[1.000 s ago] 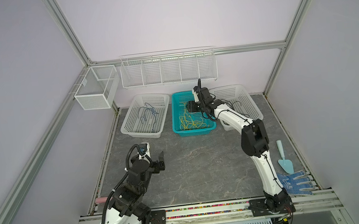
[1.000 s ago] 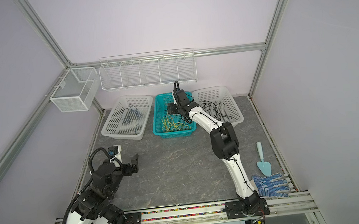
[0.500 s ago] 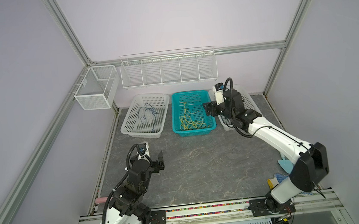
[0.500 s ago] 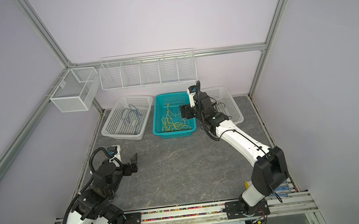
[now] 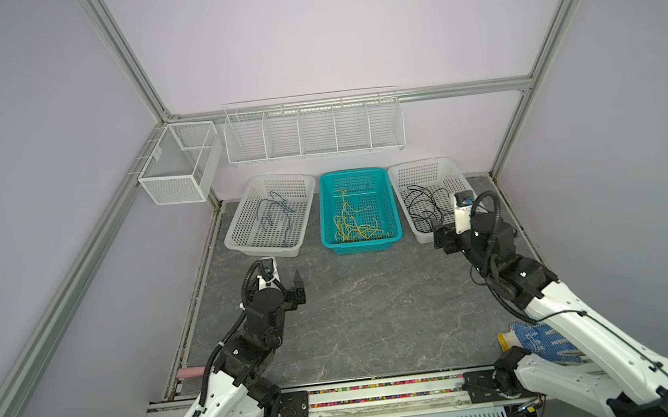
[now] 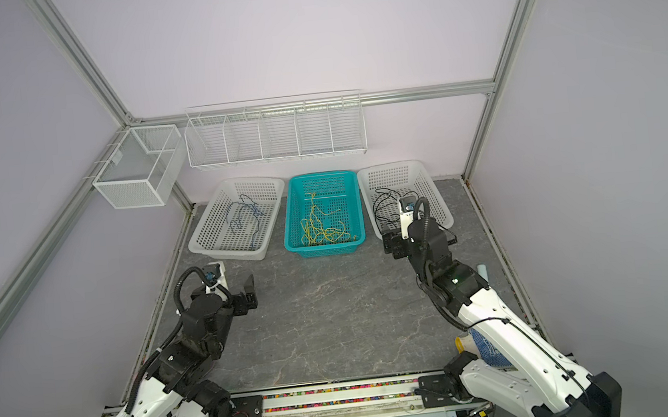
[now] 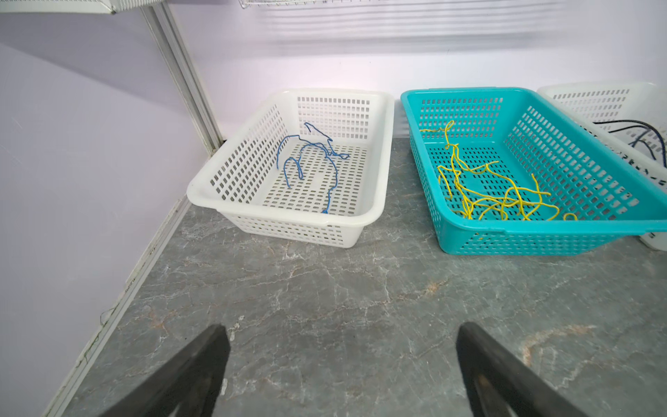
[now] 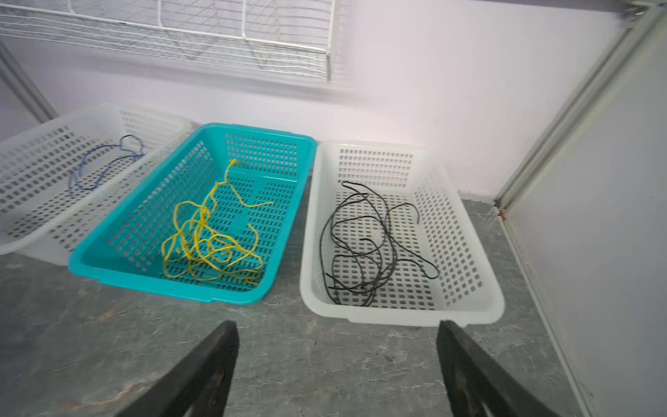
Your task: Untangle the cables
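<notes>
The right gripper (image 8: 336,325) has pulled back from above the teal basket (image 5: 327,210) toward the tabletop's right edge. It now hovers at the front rim of the white basket (image 5: 420,172). Its arm now covers part of the blue glove (image 5: 545,341).

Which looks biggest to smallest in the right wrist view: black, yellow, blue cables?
1-2. black cables and yellow cables: alike in spread, not ranked.
3. blue cables: smallest, but farthest from the camera, so unsure.
</notes>
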